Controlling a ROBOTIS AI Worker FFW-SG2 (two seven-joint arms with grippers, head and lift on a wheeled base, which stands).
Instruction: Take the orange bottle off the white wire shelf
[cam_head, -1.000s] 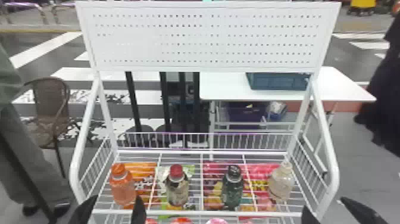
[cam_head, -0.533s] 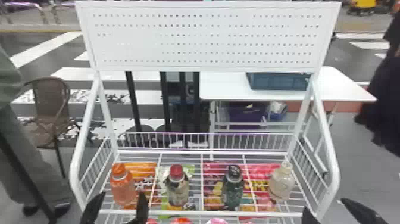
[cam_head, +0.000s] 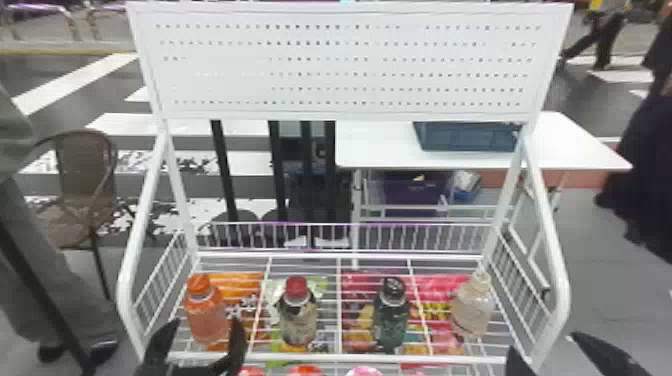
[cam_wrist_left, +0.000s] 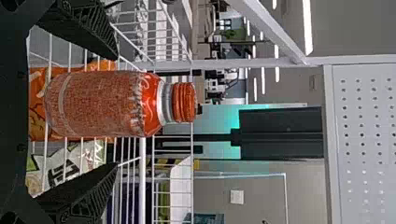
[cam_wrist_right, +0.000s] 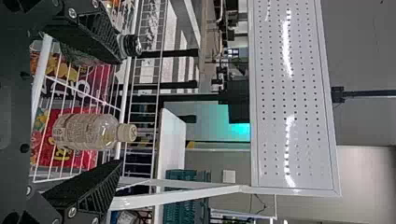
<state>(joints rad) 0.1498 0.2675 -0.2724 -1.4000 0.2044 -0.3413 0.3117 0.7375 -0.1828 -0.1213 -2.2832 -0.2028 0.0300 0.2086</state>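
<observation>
Before me, the white wire shelf (cam_head: 320, 358) carries four upright bottles in a row. From the orange bottle (cam_head: 206, 317), I find the red-capped bottle (cam_head: 298, 322) next to its right, the dark green bottle (cam_head: 391, 322) farther right of it, and the pale bottle (cam_head: 471, 310) farthest from it.

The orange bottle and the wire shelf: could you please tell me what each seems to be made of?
The orange bottle looks like glossy plastic, judging by its ribbed screw cap and the pale glints at its shoulder, though glass is possible. The wire shelf is most likely metal with a smooth white coating, judging by its thin, straight rods.
</observation>
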